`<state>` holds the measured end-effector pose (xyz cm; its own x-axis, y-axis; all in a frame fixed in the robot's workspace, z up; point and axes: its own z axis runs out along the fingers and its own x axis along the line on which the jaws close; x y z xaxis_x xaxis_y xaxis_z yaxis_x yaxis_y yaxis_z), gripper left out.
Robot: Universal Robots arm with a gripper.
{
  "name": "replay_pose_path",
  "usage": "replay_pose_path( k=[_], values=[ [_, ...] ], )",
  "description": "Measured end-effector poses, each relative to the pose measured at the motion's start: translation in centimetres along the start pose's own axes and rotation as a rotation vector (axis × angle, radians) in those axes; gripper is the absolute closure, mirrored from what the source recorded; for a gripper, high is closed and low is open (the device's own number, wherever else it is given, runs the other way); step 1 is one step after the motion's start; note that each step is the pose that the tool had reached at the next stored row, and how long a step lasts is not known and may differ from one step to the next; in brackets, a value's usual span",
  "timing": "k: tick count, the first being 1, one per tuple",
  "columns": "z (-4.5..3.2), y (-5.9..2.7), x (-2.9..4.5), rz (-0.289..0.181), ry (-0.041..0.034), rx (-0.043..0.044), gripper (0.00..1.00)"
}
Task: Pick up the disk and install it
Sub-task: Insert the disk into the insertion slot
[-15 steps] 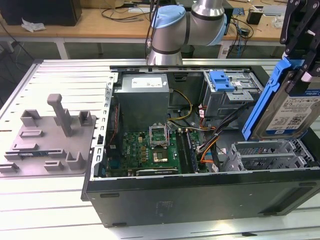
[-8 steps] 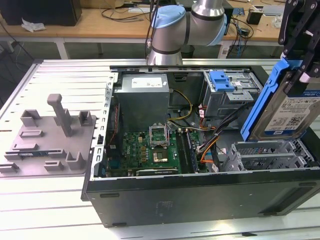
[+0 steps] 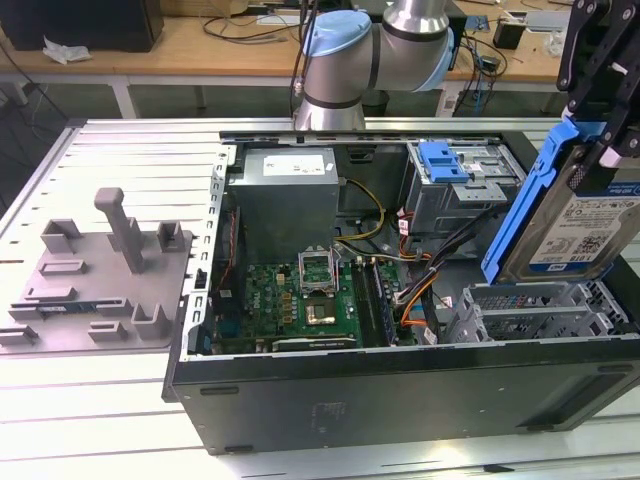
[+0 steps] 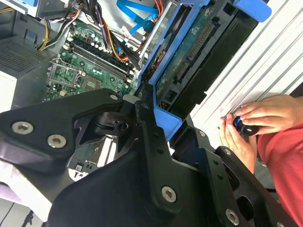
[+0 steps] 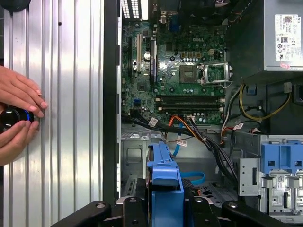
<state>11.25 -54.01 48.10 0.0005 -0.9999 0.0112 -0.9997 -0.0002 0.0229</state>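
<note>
The disk [image 3: 585,225], a silver drive with a blue-and-white label in a blue carrier rail, hangs tilted on edge at the exterior view's right. It is above the metal drive cage [image 3: 520,310] of the open computer case [image 3: 400,390]. My gripper [image 3: 598,150] is shut on its upper part. In the second wrist view the disk [image 4: 199,52] shows its circuit-board side, held at my gripper [image 4: 156,118]. The first wrist view looks down on the blue carrier edge of the disk [image 5: 163,175], held in my gripper [image 5: 163,208] over the cage floor.
Inside the case lie the motherboard [image 3: 300,300], power supply [image 3: 285,190], cable bundles [image 3: 420,275] and a drive bay with a blue latch [image 3: 445,160]. A grey moulded fixture [image 3: 100,270] stands on the table at the exterior view's left. A person's hands [image 5: 16,118] rest on a knob beside the case.
</note>
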Motion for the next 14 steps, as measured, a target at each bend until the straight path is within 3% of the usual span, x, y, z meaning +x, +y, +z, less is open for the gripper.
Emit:
replay_pose_path(
  k=[14],
  values=[
    [0.26, 0.04, -0.01, 0.000, 0.0000, 0.0001, 0.64]
  ],
)
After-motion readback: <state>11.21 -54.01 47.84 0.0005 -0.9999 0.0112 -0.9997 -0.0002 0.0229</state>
